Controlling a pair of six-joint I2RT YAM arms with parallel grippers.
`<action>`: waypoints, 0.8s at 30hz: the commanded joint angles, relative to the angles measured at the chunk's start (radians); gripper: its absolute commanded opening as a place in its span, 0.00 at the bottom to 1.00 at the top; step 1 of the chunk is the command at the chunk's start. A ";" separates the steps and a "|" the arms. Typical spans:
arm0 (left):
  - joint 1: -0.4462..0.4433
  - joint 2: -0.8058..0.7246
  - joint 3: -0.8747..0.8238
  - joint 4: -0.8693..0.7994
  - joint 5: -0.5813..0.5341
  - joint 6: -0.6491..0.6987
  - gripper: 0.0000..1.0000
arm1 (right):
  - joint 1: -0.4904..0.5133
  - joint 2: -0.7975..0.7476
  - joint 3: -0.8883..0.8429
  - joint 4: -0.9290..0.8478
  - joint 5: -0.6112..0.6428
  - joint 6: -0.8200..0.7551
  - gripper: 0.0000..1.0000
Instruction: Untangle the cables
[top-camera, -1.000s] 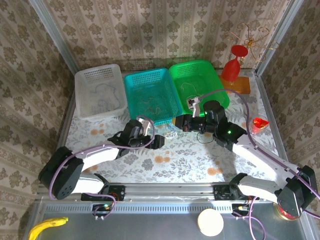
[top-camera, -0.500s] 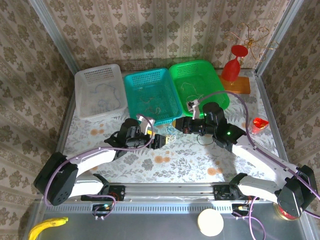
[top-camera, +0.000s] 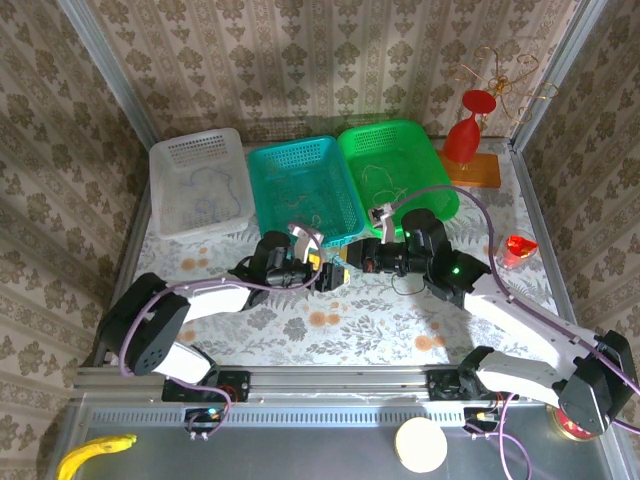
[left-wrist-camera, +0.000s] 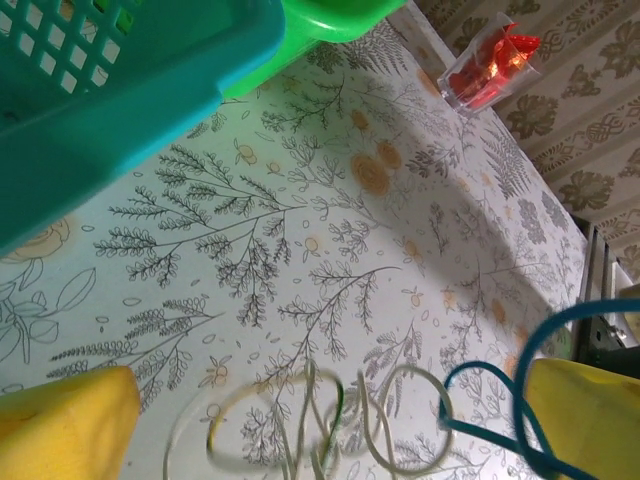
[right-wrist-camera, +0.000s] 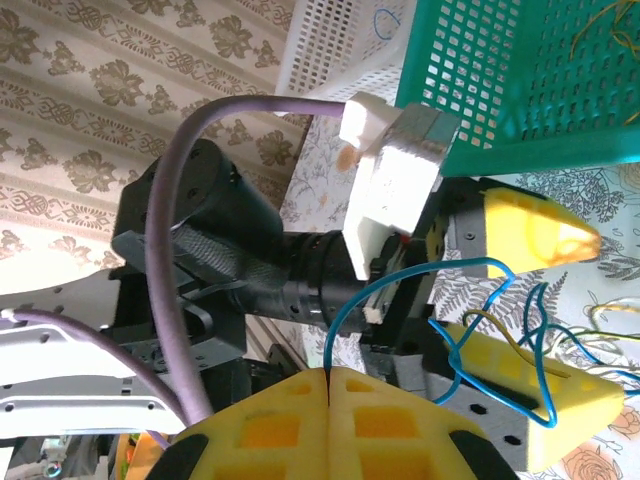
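Far left, white basket (top-camera: 160, 160) with a bluish wire lying in it. Next, teal basket (top-camera: 262, 160), brown-yellow wire inside.

Just in front of the teal basket, the left gripper (top-camera: 333, 277) points right, low over the floral table (top-camera: 380, 320). Left wrist view: its yellow pads (left-wrist-camera: 60, 425) are spread wide, one on each side, nothing pinched. The cables (top-camera: 345, 268) not yet sorted hang in the air between those pads. The cream cable (left-wrist-camera: 325, 430) runs in several overlapping loops, and the blue cable (left-wrist-camera: 480, 366) curls up beside the right-hand pad.

Right of the knot, the right gripper (top-camera: 353, 257) faces the left one, almost nose to nose. Right wrist view: its pads (right-wrist-camera: 270, 430) are pressed together and pinch the blue cable (right-wrist-camera: 329, 345), which rises from the seam and arcs across to the left gripper's open fingers (right-wrist-camera: 530, 225).

Behind sits the green basket (top-camera: 445, 200), with a pale wire in it. The red cup (top-camera: 518, 248) stands well off to the right.

Step in hand, as I read it: separating blue from cream, one end anchored by the right arm. The next move calls for the left pads to close on the cream loops alone, then for the arms to draw slowly apart. Risk: the strands are thin and crossed, so a pinch may catch both colours.
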 joint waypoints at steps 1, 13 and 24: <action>-0.005 0.040 0.011 0.091 0.024 -0.023 0.95 | 0.000 -0.036 0.037 0.004 -0.015 0.003 0.00; 0.009 0.121 -0.130 0.242 0.030 -0.063 0.24 | -0.169 -0.068 0.211 0.024 -0.131 0.060 0.00; 0.012 0.102 -0.168 0.292 0.035 -0.089 0.23 | -0.196 -0.049 0.293 0.004 -0.145 0.045 0.00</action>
